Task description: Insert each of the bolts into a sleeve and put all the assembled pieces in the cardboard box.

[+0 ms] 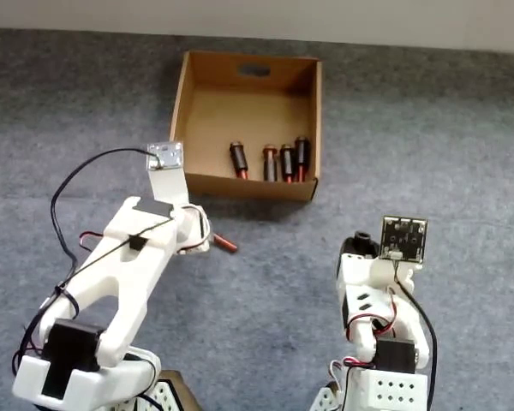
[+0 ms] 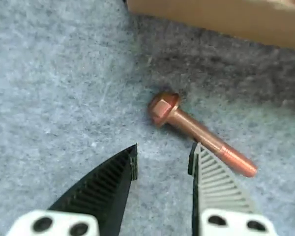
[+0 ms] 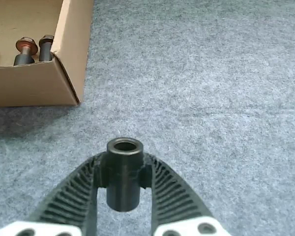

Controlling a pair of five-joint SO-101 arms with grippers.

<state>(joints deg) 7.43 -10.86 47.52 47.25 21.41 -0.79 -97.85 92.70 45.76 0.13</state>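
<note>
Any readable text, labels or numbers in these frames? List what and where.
No readable text in any view.
cardboard box: plain walls, no print.
bolt: no legible marks on head or shaft.
sleeve: plain black, no marks.
circuit board on an arm's wrist: any lettering too small to read.
</note>
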